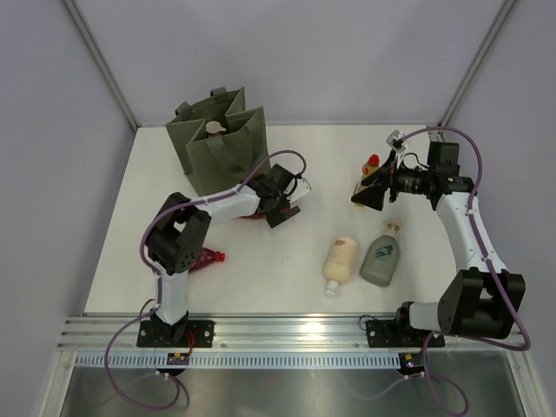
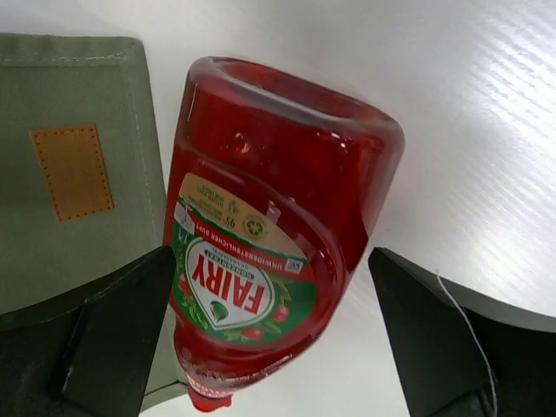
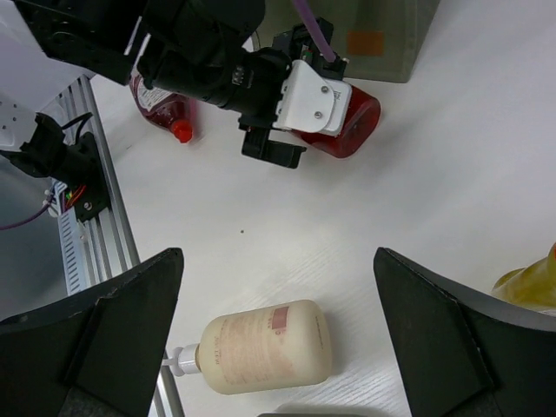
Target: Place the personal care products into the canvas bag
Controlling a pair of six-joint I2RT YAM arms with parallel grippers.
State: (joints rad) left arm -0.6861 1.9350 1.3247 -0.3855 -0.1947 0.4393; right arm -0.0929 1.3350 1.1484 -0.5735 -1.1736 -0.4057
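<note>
Dark red bottle (image 2: 278,156) on bench (image 2: 460,104) beside canvas bag (image 2: 78,104), frame centre, framed by wide left end effector (image 2: 269,261); right end effector (image 3: 278,254) wide, empty.

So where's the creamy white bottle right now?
In the top view the cream bottle lies on its side on the table, right of centre, just left of the grey-green pump bottle.
</note>
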